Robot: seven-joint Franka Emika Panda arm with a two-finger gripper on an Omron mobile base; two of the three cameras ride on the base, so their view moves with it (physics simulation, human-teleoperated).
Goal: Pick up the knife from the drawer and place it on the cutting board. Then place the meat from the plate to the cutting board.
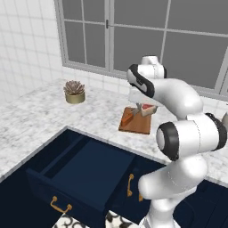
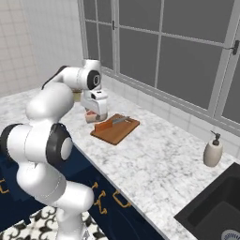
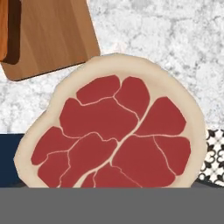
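Red steak: the meat (image 3: pixel 113 135) sits lower centre in the hand view, with marbled lobes inside a smooth pale fat rim, chunky and rounded.
Gripper: the gripper (image 2: pixel 96 115) seems clamped wide on the meat, though its fingertips are hidden.
Board: the cutting board (image 3: pixel 48 35) is flat grained wood with a rounded corner, upper left, beside the meat and not under it.
Knife: the knife (image 2: pixel 112 123) lies on the board, with a wooden handle and grey blade.
Risk: released here, the meat would likely land on the speckled marble counter (image 3: pixel 175 39). Slick fat could slip early, or the meat could land on the knife.

My arm (image 2: pixel 49 140) is folded up from the base and reaching forward, wrist bent down, the gripper (image 2: pixel 96 116) pointing downward, jaws spread wide.
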